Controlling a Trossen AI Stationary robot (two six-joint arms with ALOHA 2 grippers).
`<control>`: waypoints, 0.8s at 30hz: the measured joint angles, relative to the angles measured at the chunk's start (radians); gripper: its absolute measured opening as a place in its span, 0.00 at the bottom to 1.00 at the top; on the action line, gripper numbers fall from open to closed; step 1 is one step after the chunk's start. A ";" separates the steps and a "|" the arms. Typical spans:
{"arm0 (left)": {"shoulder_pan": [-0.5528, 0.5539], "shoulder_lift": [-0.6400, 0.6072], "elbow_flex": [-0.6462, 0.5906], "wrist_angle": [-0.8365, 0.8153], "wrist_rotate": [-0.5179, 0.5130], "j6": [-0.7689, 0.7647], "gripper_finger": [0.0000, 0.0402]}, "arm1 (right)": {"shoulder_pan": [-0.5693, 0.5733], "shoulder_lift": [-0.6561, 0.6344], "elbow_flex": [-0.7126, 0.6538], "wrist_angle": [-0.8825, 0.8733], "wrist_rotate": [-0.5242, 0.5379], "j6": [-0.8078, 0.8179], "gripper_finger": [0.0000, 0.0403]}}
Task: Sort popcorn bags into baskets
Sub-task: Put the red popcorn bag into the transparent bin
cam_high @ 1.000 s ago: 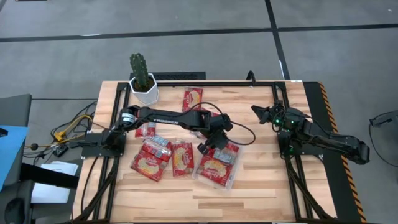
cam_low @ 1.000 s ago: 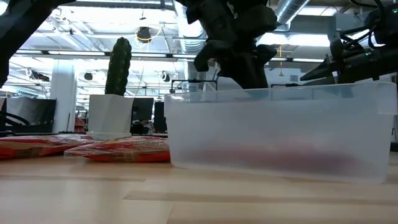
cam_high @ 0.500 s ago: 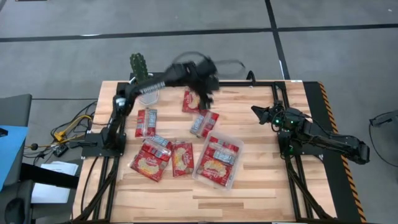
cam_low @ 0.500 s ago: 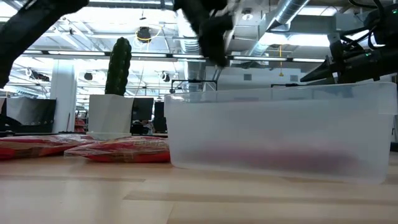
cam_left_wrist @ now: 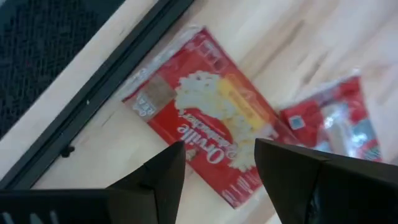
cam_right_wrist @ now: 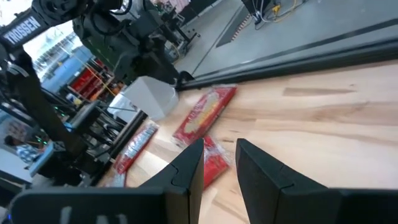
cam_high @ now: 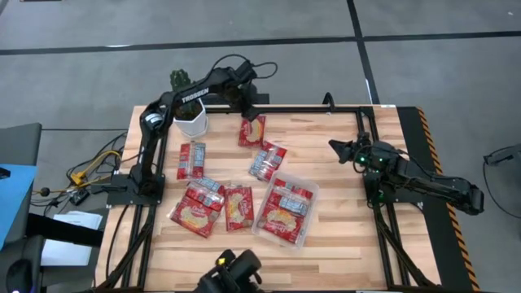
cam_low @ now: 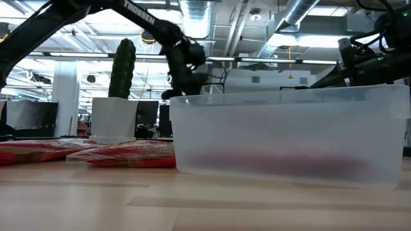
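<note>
Wooden surface (cam_high: 342, 236) now uncovered around the clear basket (cam_high: 304, 218), since the left arm has swung off it to the far edge. Left gripper (cam_high: 251, 111) now poised above the large popcorn bag (cam_high: 251, 129) lying by the far black rail (cam_high: 309, 107), fingers apart with nothing between them; a second ago over the basket, half a second ago blurred in mid-swing. Same bag filling the left wrist view (cam_left_wrist: 208, 140), a smaller bag beside it (cam_left_wrist: 339, 127).

Basket at centre-near, slightly right, holding a large bag (cam_high: 281, 218) and a smaller one at its far end. Left of it, two large bags side by side (cam_high: 195, 212) and (cam_high: 238, 206), touching. Small oblong bag (cam_high: 191, 159) farther left near the arm's base; another small one (cam_high: 267, 161) between the far bag and the basket. None of the bags shifted.

Right gripper (cam_high: 335, 146) parked at the right side, unmoved, fingers slightly apart and empty. Wide bare wood between basket and right arm, and along the near edge. White cactus pot (cam_high: 189, 120) at far left, close beside the left arm's forearm
</note>
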 joint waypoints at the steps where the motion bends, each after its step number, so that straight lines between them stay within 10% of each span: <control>1: 0.001 0.000 -0.022 0.011 -0.001 -0.007 0.45 | 0.000 0.000 0.000 -0.009 0.000 -0.001 0.29; 24: -0.022 -0.012 -0.300 0.291 -0.116 -0.160 0.45 | 0.000 0.000 0.000 -0.035 0.024 0.000 0.29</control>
